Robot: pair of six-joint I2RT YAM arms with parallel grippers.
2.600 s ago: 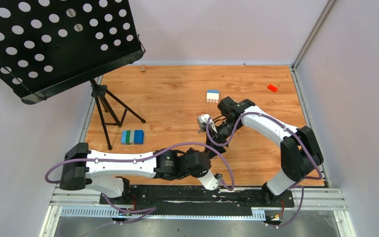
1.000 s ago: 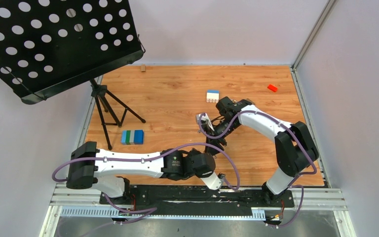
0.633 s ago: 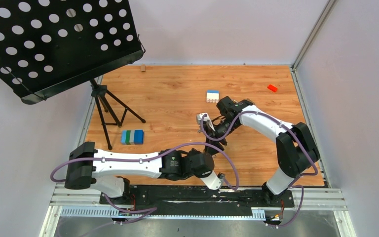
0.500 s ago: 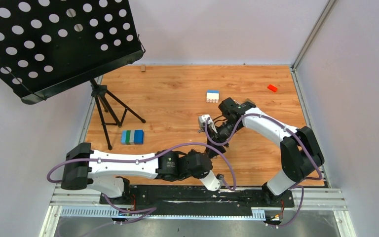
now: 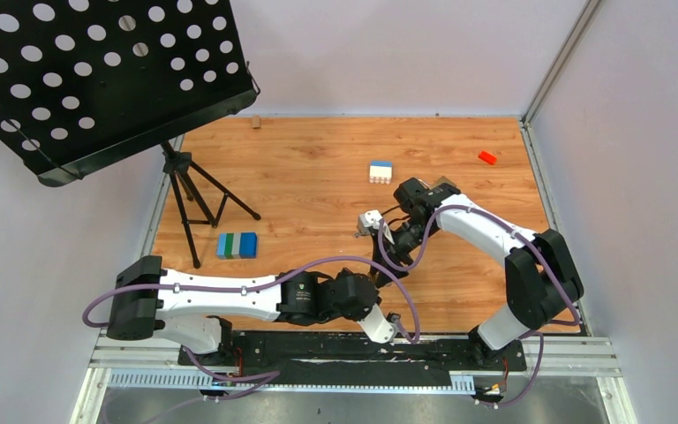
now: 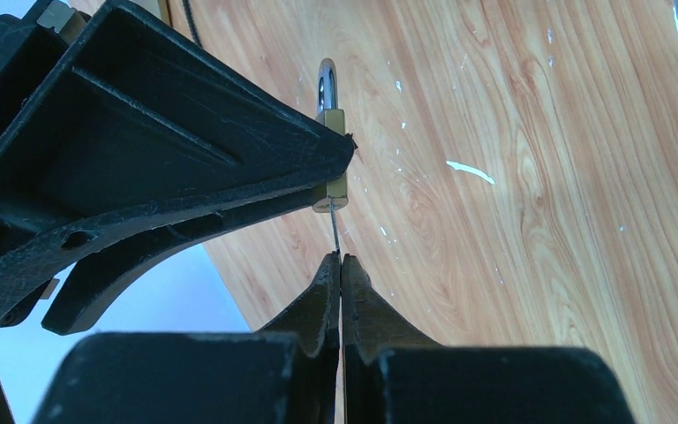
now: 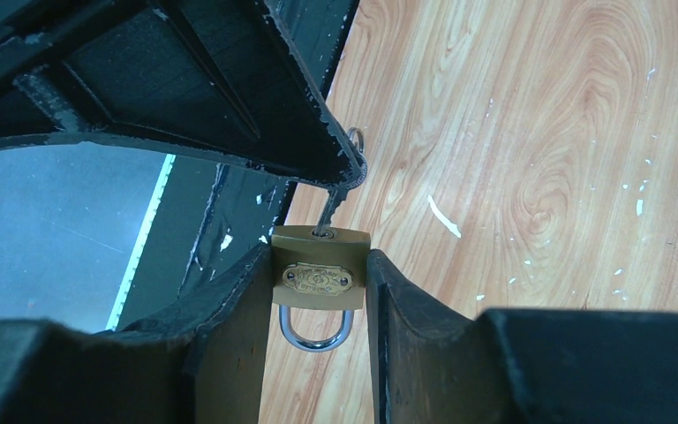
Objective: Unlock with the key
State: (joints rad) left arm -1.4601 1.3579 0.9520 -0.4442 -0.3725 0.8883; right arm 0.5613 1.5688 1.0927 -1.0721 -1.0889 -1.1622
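Two robot arms meet above the middle of a wood-grain counter (image 5: 300, 177). The right tool (image 7: 320, 258) is clamped on the flat sides of a brass padlock (image 7: 320, 278), held clear of the counter with its steel shackle pointing back toward the wrist. The left tool (image 6: 341, 265) has its fingers pressed together on the head of the key (image 6: 334, 231). The key's thin blade runs from those fingertips into the keyhole end of the padlock, and how deep it sits cannot be told.

Handling, as a judgement: the key looks tiny, light and stiff, but thin enough to bend or slip if it is twisted off its axis; it is best pinched flat across the head, close to the lock, and turned about the line of the blade. The padlock looks small, hard and smooth-sided; a squeeze on its narrow sides should stop it turning with the key.

Counted:
- one key; one padlock; two tools, both gripping.
- one white-and-blue block (image 5: 380, 171), on the counter beyond the arms.
- one red block (image 5: 487, 157), near the far right corner.
- one blue-and-green block (image 5: 237, 245), at the left.
- one black perforated music stand (image 5: 97, 79), at the far left.
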